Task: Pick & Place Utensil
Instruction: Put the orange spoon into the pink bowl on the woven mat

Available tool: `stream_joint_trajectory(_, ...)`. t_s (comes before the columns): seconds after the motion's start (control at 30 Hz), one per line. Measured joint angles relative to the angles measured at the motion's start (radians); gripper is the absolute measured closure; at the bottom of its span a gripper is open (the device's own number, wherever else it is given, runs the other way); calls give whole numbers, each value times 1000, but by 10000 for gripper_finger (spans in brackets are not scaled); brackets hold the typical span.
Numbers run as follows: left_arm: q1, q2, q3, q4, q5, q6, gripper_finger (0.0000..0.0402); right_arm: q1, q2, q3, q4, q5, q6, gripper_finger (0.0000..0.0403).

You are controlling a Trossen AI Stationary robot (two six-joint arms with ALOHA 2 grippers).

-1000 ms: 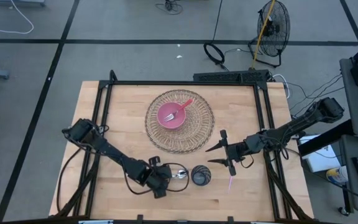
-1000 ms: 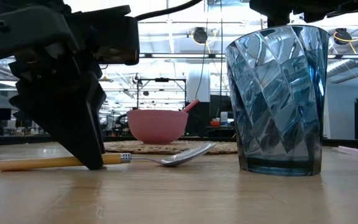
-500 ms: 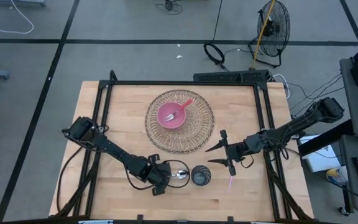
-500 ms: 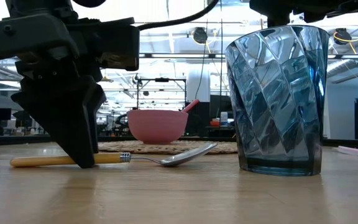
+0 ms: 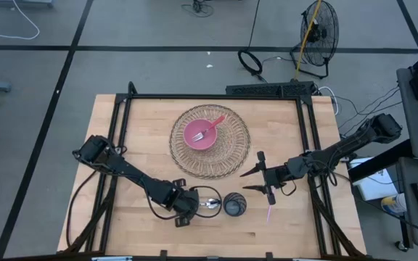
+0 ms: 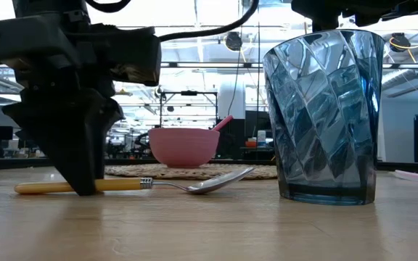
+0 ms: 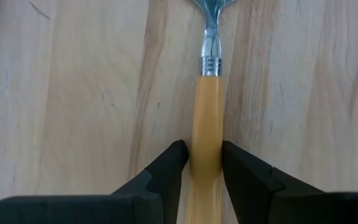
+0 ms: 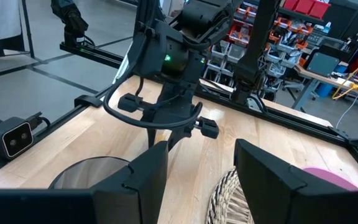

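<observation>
A spoon with a yellow handle and a metal bowl lies flat on the table near its near edge, just left of a blue ribbed glass. My left gripper stands over the handle, fingers down and shut on it. In the low view the spoon lies beside the glass. A pink bowl holding a fork sits on a round woven mat. My right gripper hovers open to the right of the mat. My left gripper pinches the spoon's yellow handle between its two fingers, toward the handle's free end. The fingers come from above, pointing down, one on each side of the handle. The spoon lies flat on the table, its bowl toward the glass.
A thin pink utensil lies on the table near my right gripper. Black frame rails run along the table's left, right and far sides. Bare wood lies between the mat and the spoon.
My left gripper has shifted a little toward the table's left, along the handle toward its free end. The spoon has slid slightly to the right on the table and stays flat.
</observation>
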Motion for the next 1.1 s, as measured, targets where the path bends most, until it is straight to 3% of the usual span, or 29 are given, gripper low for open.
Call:
stream_joint_trajectory(0.27,0,-2,1,-45,48,7,282,0,0,0,0,0,0,227)
stream_joint_trajectory(0.63,1,-3,1,-50,37,15,282,0,0,0,0,0,0,227)
stream_joint_trajectory(0.93,0,-38,-3,-44,14,45,336,0,0,0,0,0,0,227)
stream_joint_trajectory(1.1,0,-70,-9,-61,-16,45,330,0,0,0,-1,0,0,227)
